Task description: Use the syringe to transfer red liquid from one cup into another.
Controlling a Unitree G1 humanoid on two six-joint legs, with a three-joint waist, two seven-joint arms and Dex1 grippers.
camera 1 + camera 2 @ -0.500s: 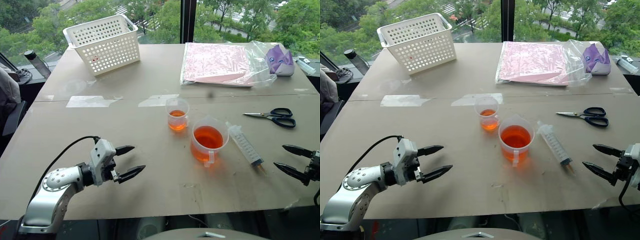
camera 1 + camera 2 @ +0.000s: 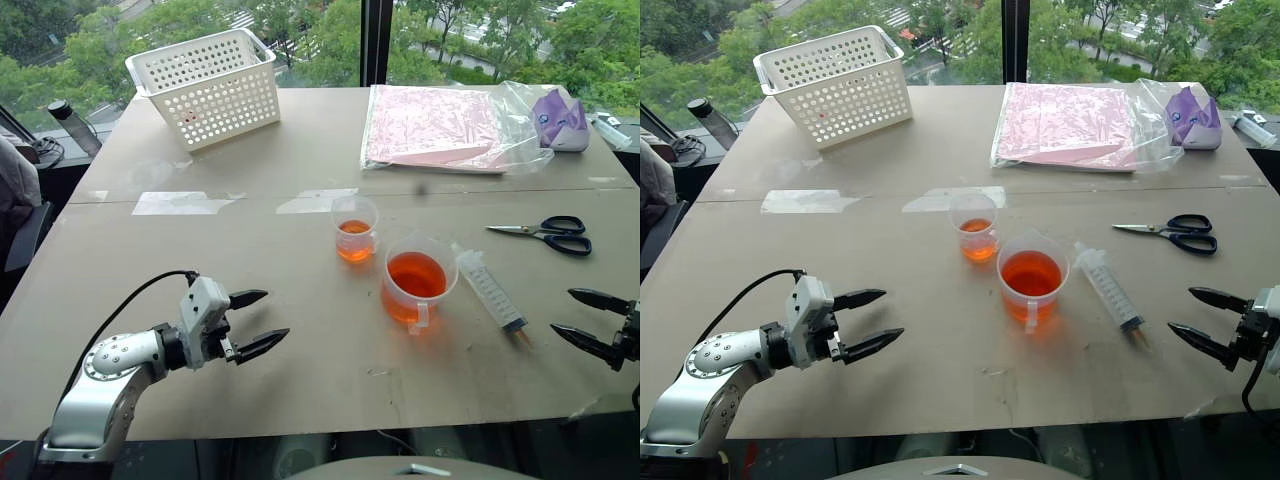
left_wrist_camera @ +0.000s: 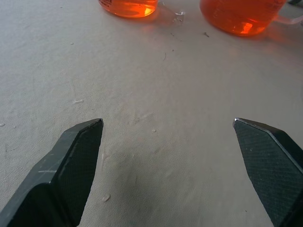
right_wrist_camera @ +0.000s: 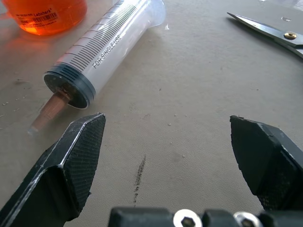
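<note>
The syringe (image 2: 490,289) lies flat on the table just right of the handled measuring cup (image 2: 415,280), its tip toward the front edge; it also lies ahead of my right gripper's fingers as the syringe (image 4: 102,49). That wide cup holds orange-red liquid (image 2: 415,274). The small cup (image 2: 354,229) stands behind and left of it, with some red liquid in its bottom. My right gripper (image 2: 586,320) hovers open to the right of the syringe's tip, apart from it. Over the front left of the table my left gripper (image 2: 255,320) is open and empty, pointing toward the cups.
Black-handled scissors (image 2: 548,233) lie behind the right gripper. A white perforated basket (image 2: 207,87) stands at the back left. A pink sheet pack in clear plastic (image 2: 435,127) and a purple-white object (image 2: 560,121) lie at the back right. Clear tape strips (image 2: 183,202) cross the table's middle.
</note>
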